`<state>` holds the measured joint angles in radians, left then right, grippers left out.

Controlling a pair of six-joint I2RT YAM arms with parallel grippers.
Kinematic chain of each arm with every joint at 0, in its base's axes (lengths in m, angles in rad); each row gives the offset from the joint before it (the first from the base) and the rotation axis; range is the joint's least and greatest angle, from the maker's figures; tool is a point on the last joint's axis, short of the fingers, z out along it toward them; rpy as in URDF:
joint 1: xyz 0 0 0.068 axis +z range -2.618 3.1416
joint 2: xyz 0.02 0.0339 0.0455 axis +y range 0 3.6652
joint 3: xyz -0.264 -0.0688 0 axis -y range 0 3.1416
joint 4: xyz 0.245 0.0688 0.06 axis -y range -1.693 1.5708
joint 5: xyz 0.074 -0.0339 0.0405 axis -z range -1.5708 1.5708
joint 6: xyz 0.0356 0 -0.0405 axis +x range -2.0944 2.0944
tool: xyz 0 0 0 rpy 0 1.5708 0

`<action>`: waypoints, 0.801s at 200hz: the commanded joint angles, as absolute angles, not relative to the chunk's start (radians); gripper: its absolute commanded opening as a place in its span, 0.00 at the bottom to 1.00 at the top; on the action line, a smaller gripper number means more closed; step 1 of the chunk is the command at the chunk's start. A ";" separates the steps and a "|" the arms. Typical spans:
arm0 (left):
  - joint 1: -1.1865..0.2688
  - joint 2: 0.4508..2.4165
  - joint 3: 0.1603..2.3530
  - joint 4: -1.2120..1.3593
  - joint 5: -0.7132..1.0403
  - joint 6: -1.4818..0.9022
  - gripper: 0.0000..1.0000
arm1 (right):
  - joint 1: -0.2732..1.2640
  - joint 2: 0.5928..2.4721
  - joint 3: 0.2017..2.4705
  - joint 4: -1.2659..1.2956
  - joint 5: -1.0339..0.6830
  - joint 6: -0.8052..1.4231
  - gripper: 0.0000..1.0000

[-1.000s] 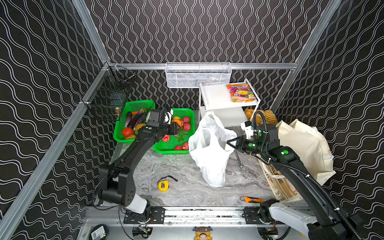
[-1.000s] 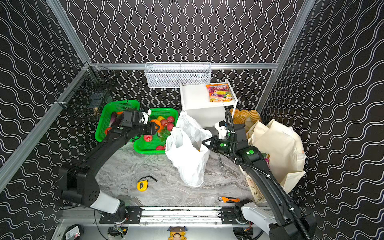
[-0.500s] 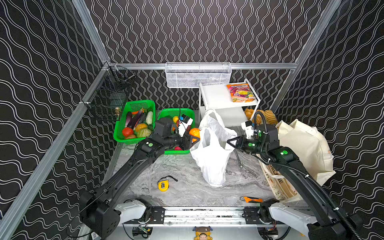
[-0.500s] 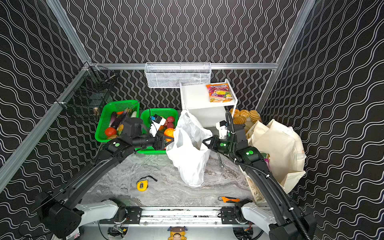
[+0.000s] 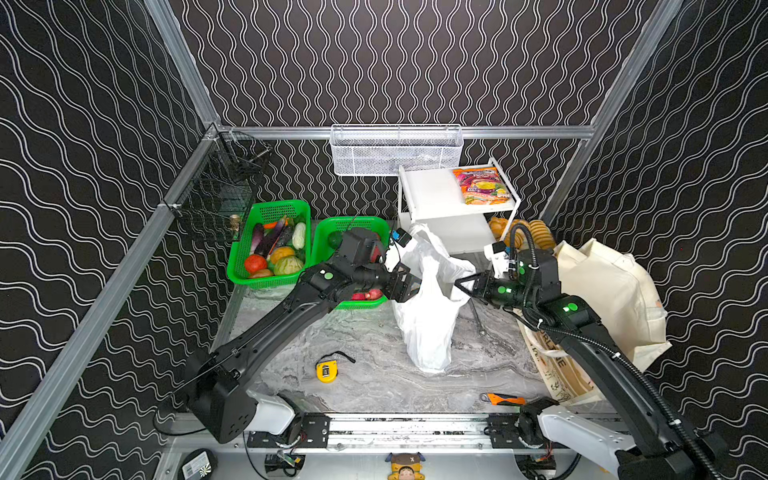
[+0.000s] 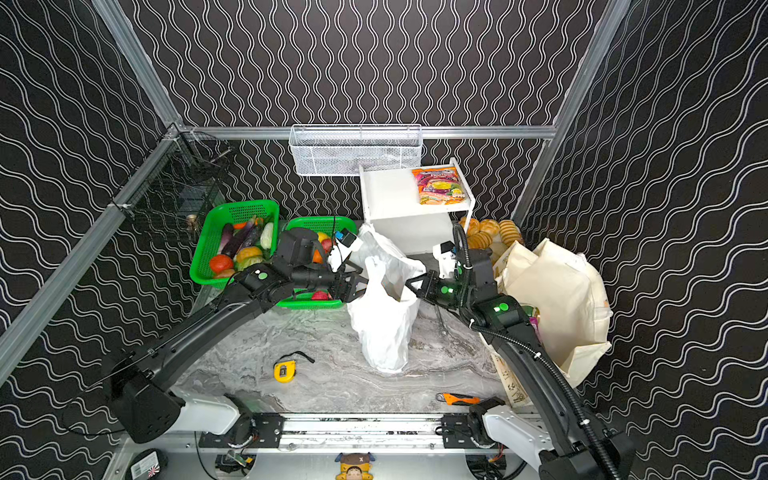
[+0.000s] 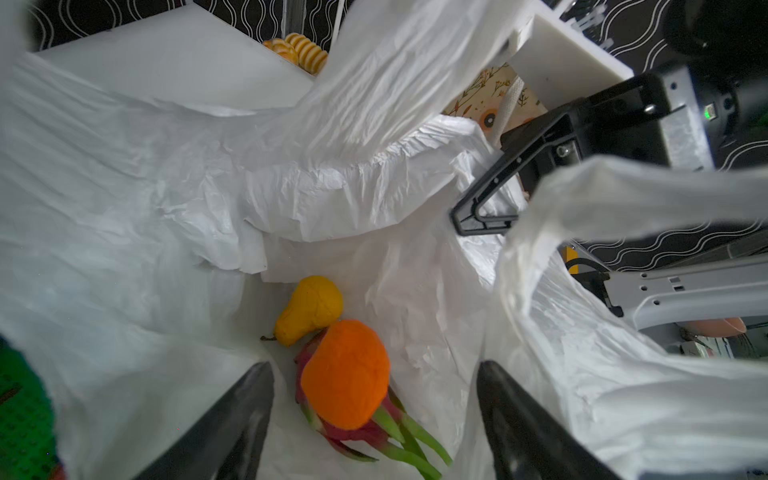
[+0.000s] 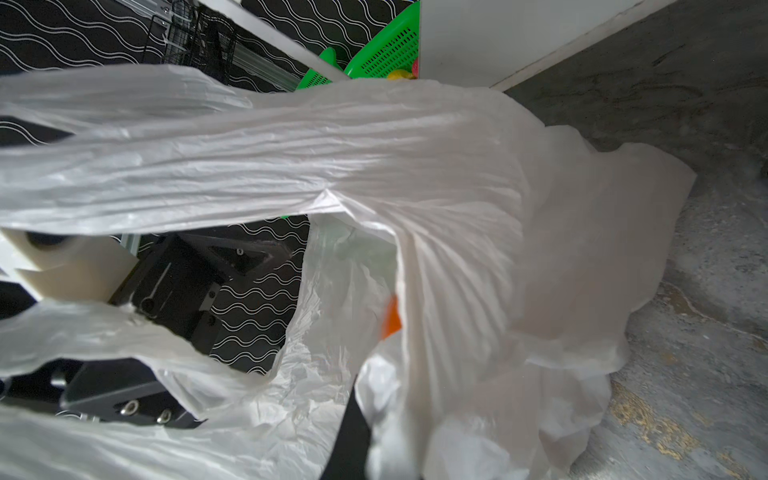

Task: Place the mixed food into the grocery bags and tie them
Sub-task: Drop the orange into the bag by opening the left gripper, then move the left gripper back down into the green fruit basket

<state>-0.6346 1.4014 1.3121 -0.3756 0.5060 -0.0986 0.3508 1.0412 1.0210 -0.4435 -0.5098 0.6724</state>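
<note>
The white plastic grocery bag (image 5: 428,328) (image 6: 382,332) stands mid-table with its mouth held wide. My left gripper (image 5: 409,286) (image 7: 374,365) hangs open over that mouth with nothing between its fingers. Below it, inside the bag, an orange toy fruit (image 7: 345,374) is free of the fingers and overlaps a pink dragon fruit (image 7: 361,436), beside a yellow pear (image 7: 309,309). My right gripper (image 5: 461,284) (image 8: 361,399) is shut on the bag's right rim. The cream cloth tote (image 5: 606,291) sits at the far right.
Two green baskets (image 5: 274,205) (image 5: 353,222) of toy produce stand left of the bag. A white shelf (image 5: 428,195) behind it carries a snack packet (image 5: 482,185), with bread (image 5: 536,230) beside it. A yellow tape measure (image 5: 327,370) and an orange cutter (image 5: 503,400) lie near the front.
My left gripper carried the orange fruit from the green basket to the bag's mouth, then opened and released it into the bag. The right gripper has kept its hold.
</note>
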 commanded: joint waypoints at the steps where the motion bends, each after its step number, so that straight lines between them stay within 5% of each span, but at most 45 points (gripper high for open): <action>1: -0.635 1.383 1.326 -0.394 0.448 -0.073 0.82 | 0.350 1.038 1.022 -0.410 -0.504 0.669 0.00; 66: -0.621 1.182 1.209 -0.398 -0.044 -0.023 0.84 | 0.350 1.032 1.017 -0.403 -0.477 0.670 0.00; 132: -0.478 1.138 1.167 -0.402 -0.040 -0.094 0.84 | 0.350 1.027 1.010 -0.396 -0.480 0.672 0.00; 160: -0.369 1.162 1.155 -0.420 -0.054 -0.213 0.71 | 0.350 1.024 1.012 -0.397 -0.484 0.665 0.00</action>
<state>-0.4416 1.1393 1.1576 -0.4381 -0.0208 -0.0929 0.3508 1.0298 1.0115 -0.4362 -0.4835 0.6727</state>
